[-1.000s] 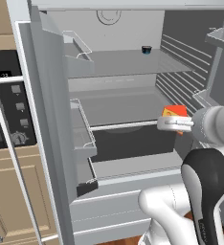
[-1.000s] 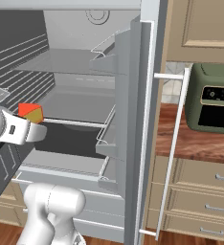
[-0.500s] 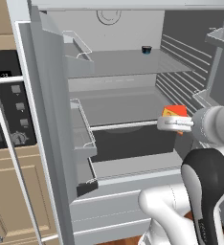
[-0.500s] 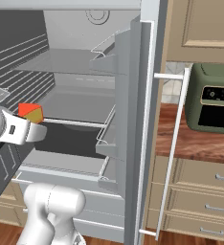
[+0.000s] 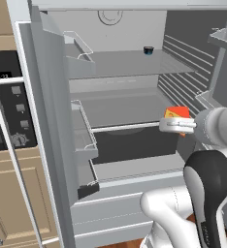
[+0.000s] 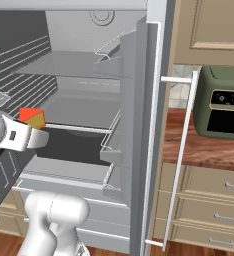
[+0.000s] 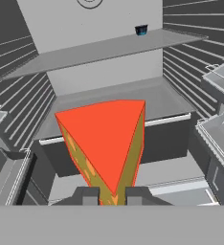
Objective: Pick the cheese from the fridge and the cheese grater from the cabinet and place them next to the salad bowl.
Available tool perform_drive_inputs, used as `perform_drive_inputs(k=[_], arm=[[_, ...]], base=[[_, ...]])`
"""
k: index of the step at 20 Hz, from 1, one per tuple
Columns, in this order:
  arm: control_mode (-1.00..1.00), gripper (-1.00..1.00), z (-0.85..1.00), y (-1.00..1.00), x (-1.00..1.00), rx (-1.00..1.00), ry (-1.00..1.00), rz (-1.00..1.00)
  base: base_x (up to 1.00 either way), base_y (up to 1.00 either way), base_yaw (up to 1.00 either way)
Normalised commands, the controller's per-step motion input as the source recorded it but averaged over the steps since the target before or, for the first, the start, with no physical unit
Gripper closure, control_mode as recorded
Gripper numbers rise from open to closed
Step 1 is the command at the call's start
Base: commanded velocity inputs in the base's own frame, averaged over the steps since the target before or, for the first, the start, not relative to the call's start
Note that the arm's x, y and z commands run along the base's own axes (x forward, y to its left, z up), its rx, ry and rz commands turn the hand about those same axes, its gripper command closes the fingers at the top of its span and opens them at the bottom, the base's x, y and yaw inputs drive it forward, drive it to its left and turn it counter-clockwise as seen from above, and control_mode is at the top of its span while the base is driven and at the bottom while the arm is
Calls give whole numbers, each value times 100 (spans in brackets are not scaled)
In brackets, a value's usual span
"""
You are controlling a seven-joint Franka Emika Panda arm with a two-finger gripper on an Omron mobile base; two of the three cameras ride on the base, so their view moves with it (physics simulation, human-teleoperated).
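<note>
While clamped in tool, cheese shows red-orange face, yellow sides.

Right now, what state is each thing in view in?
Fridge: doors open.
Cheese: held clear of the shelves, in front of the fridge's middle shelf.
Pincer: shut on the cheese.
Blue cup: upright at the back of the top shelf.
Green appliance: on the wooden counter, door shut.
Drawers: shut.
</note>
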Motion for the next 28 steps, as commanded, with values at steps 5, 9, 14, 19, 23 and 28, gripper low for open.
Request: perform_drive_inputs(k=[5,9,14,19,23,28], arm=[[100,100,0,0,0,0,0,0],[100,100,0,0,0,0,0,0],[100,100,0,0,0,0,0,0],[100,100,0,0,0,0,0,0],[100,100,0,0,0,0,0,0],[100,100,0,0,0,0,0,0]], base=[[0,0,0],[-16,0,-1],[-47,-1,-1],[-52,0,-1],[-53,0,-1],[-53,0,-1]])
